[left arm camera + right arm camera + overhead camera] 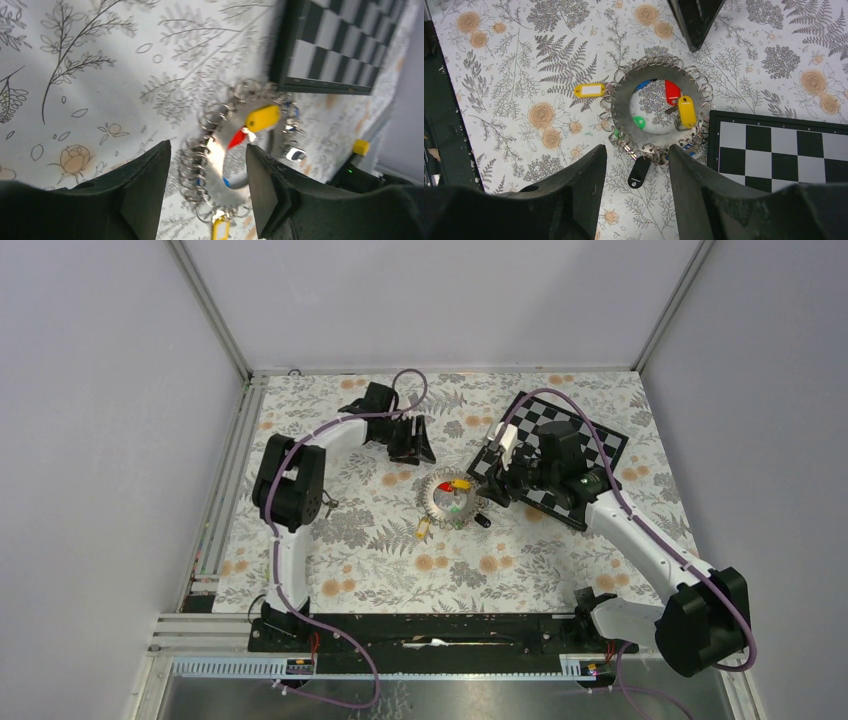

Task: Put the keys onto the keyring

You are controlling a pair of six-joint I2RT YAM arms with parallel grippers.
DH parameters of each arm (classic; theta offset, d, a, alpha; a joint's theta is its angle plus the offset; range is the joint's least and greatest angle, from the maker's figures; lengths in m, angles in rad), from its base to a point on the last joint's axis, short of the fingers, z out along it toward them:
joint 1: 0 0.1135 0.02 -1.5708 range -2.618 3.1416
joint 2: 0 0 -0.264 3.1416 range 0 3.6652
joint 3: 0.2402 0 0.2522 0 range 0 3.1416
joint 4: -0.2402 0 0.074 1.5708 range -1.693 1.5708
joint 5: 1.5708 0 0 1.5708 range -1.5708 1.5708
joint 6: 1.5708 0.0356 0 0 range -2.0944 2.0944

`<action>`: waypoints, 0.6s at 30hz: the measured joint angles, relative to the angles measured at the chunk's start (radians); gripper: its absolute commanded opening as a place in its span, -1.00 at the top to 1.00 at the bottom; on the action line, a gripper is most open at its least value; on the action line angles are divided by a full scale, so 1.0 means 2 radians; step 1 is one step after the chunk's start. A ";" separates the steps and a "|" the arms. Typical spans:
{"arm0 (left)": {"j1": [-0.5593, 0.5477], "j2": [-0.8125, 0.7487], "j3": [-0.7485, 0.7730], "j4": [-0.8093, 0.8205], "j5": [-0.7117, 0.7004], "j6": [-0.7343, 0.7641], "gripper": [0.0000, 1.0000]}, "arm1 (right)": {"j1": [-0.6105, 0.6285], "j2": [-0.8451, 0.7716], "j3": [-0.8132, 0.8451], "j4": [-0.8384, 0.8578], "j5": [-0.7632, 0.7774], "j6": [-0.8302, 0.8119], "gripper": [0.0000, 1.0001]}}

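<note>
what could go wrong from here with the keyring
The broad grey metal keyring lies right beside the black-and-white chequered board; a nudge could jam it against that edge. The right arm's open fingers hang over its small wire loops and might snag one, dragging the ring. The yellow-headed key outside the rim could get knocked away.

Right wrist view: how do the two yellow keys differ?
The outer yellow key lies wholly outside the keyring; the inner yellow key overlaps the keyring's grey band. The outer one shows a white label; the inner one shows plain yellow. Both have oblong yellow heads.
</note>
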 measured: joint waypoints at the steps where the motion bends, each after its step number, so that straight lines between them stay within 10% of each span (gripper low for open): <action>1: -0.003 0.011 0.003 -0.005 -0.012 0.001 -0.17 | 0.000 -0.002 -0.001 0.000 0.001 0.000 -0.12; 18: -0.026 0.050 0.007 -0.013 -0.033 -0.019 0.48 | 0.000 -0.018 -0.010 -0.001 0.010 -0.003 -0.12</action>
